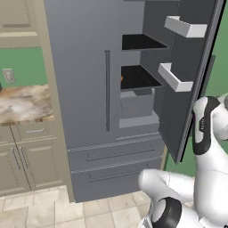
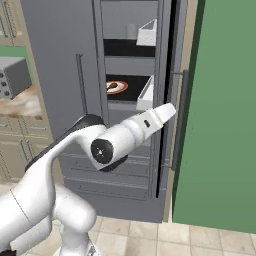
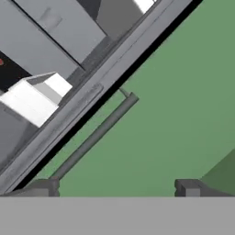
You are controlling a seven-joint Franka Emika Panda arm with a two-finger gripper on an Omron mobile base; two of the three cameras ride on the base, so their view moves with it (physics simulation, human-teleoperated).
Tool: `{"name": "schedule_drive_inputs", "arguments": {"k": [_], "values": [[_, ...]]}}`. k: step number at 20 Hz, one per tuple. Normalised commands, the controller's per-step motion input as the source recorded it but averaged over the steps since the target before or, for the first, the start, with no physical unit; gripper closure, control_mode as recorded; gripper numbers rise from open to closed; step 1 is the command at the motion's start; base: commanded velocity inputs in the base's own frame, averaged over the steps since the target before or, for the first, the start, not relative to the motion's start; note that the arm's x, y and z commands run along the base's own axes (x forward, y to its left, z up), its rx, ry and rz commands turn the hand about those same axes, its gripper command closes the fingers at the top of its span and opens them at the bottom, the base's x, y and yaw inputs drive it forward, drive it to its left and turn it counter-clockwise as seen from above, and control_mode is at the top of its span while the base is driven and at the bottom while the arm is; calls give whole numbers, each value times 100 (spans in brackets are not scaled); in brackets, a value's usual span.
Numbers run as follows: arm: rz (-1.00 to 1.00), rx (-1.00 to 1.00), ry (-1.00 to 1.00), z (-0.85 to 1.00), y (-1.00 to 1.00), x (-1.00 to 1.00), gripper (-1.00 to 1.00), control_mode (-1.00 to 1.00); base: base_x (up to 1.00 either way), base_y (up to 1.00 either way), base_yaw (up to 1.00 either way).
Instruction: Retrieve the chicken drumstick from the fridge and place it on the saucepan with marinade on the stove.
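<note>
The grey fridge (image 1: pixel 84 89) has its left door shut and its right door (image 1: pixel 187 80) swung wide open. On a dark inner shelf lies the chicken drumstick (image 2: pixel 116 86), on a round plate; from the left base view just an orange sliver of the plate's rim peeks past the door edge. My gripper (image 3: pixel 117 187) is open and holds nothing. It hangs outside the open door, pointing at the door's edge and long bar handle (image 3: pixel 92 137). My forearm (image 2: pixel 135 130) reaches toward that edge. The saucepan, marinade and stove are out of view.
White door bins (image 1: pixel 176 78) jut from the open door. Two fridge drawers (image 1: pixel 116 153) sit below. A green wall (image 2: pixel 220 125) stands right behind the door. A marble counter (image 1: pixel 22 102) over beige cabinets lies left, with a grey appliance (image 2: pixel 12 75) on it.
</note>
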Motion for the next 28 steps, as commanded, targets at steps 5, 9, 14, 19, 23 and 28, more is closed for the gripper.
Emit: {"name": "schedule_drive_inputs", "arguments": {"k": [5, 9, 14, 19, 23, 28], "values": [[-29, 0, 5, 0, 71, -73, -100, -100, 0, 0, 0], [-26, 0, -1, 0, 79, -59, -100, -100, 0, 0, 0], [-7, 0, 5, 17, 83, -10, -100, -100, 0, 0, 0], [0, -5, 18, 31, 73, -2, -100, -100, 0, 0, 0], [0, -10, 18, 7, 75, 0, -100, -100, 0, 0, 0], [-2, 0, 8, -5, 25, 23, -100, -100, 0, 0, 0]]}}
